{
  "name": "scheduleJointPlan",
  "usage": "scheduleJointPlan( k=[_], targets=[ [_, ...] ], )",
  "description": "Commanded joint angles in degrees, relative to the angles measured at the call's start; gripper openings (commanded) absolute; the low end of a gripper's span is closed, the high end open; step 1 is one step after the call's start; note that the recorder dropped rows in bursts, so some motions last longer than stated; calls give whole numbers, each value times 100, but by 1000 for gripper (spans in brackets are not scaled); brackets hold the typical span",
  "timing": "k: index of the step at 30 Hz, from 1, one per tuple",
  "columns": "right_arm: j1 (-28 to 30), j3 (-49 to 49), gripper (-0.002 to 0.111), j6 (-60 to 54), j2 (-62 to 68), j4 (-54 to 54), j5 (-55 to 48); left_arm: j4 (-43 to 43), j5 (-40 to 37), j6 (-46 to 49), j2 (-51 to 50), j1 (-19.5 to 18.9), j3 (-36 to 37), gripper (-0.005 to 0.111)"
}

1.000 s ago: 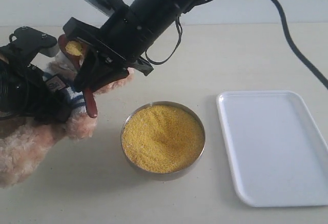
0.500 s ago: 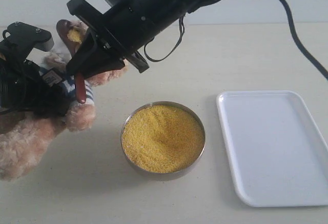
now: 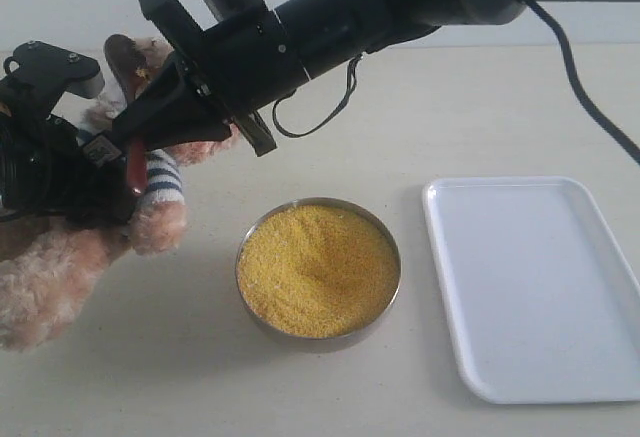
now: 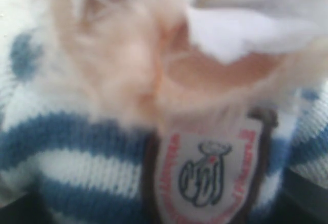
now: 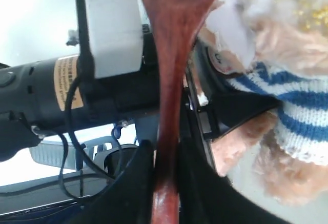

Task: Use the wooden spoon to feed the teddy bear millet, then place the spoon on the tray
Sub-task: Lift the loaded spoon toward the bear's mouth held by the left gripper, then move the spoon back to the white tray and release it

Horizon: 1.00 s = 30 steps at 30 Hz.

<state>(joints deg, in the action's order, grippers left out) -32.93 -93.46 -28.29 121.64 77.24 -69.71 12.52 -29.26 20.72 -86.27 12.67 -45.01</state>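
In the exterior view my right gripper point(image 3: 137, 145) reaches across to the far left, shut on the slim handle of the wooden spoon point(image 3: 131, 169). The spoon's bowl is up against the teddy bear's point(image 3: 60, 267) face. In the right wrist view the spoon point(image 5: 171, 55) runs between the shut fingers point(image 5: 136, 183), and a few yellow grains cling to the bear's point(image 5: 302, 96) muzzle. My left gripper point(image 3: 70, 192) clasps the bear's striped torso; its wrist view is filled by the bear's fur and striped shirt, with the badge point(image 4: 205, 178) at the lower middle. The millet point(image 3: 318, 269) fills a metal bowl. The white tray point(image 3: 535, 287) lies at the right.
The metal bowl point(image 3: 392, 302) stands in the middle of the beige table point(image 3: 400, 117), between the bear and the tray. The right arm point(image 3: 400, 7) spans the back of the scene with a cable hanging from it.
The right gripper has carried the spoon up and to the left, bringing its bowl to the bear's face. The bear's head has risen a little in the left gripper.
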Motion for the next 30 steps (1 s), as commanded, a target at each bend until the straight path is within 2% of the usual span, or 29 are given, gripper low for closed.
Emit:
scheduleJointPlan(
  k=[1,7,18,30],
  targets=[
    [38,18,0,-166,16,350,-26,14,84,-56,58,-9,-34,4],
    [38,18,0,-201,158,939,-26,14,84,-56,58,-9,-34,4],
    [38,18,0,-160,181,1207,-26,14,84,-56,58,-9,-34,4],
    [38,18,0,-525,-458,333,-26,-46,87,-56,58,-9,-34,4]
  ],
)
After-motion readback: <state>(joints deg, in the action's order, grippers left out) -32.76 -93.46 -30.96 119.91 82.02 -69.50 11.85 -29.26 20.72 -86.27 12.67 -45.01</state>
